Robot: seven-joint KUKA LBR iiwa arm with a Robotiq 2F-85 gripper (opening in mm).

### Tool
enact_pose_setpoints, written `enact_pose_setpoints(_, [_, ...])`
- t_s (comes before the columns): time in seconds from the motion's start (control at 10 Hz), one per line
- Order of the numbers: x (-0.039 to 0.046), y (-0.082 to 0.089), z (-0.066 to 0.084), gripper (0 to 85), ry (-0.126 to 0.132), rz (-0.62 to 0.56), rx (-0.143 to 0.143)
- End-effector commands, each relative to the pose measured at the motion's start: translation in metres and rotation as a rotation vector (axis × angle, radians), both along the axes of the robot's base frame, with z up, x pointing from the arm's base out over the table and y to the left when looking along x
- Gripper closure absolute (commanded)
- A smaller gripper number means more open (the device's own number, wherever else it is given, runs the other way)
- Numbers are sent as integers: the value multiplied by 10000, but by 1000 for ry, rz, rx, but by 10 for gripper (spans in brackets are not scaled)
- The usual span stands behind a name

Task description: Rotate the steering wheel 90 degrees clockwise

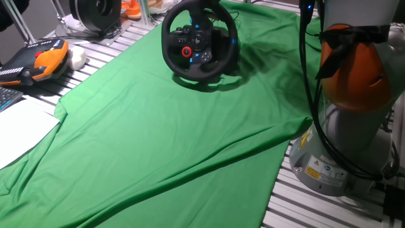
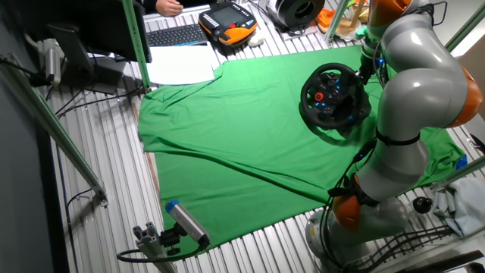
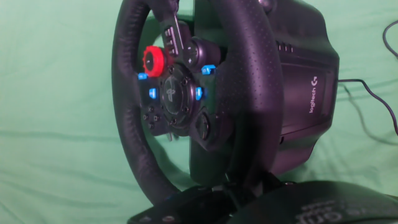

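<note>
Steering wheel (image 1: 199, 43), black, thick round rim, centre hub with a red knob and small blue-lit buttons, sits on a bulky black base (image 3: 305, 81) at the far side of a wrinkled green cloth (image 1: 171, 139) spread over a slatted metal table (image 2: 98, 220). Wheel face tilts toward the near edge in one fixed view; in the other fixed view it stands toward the cloth's right part, just beside the silver and orange robot arm (image 2: 413, 83). Hand view is very close: rim fills the frame from top to bottom, hub and red knob (image 3: 155, 60) left of centre, base with a small pale logo to the right, a thin dark cable (image 3: 373, 106) trailing off over the cloth on the right. Gripper: dark shapes at the bottom edge of the hand view touch or overlap the lower rim, but the fingers are not clear; in one fixed view the hand can be seen at the wheel's rim, beside the arm. The jaws stand a little apart; cannot tell whether they have hold of the rim. Off the cloth: orange and black handheld controller (image 1: 38, 60) at far left, white paper sheets (image 1: 16, 126) beside it, dark keyboard (image 2: 176, 35), round black-and-silver drum-like device (image 1: 95, 12) at the back.
</note>
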State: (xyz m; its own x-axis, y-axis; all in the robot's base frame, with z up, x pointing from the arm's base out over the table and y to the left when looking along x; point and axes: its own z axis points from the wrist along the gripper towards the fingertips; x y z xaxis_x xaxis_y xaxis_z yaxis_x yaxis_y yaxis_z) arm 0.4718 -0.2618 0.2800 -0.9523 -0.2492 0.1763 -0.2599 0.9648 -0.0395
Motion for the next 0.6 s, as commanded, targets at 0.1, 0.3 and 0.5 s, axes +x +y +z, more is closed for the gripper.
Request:
enact_pose_setpoints(0.1, [-31,1,19,680,-1,-1,-2])
enact_pose_setpoints(0.3, [-56,3,16,680,-1,-4,-1])
enact_pose_setpoints(0.5, [-79,1,9,680,-4,-9,1])
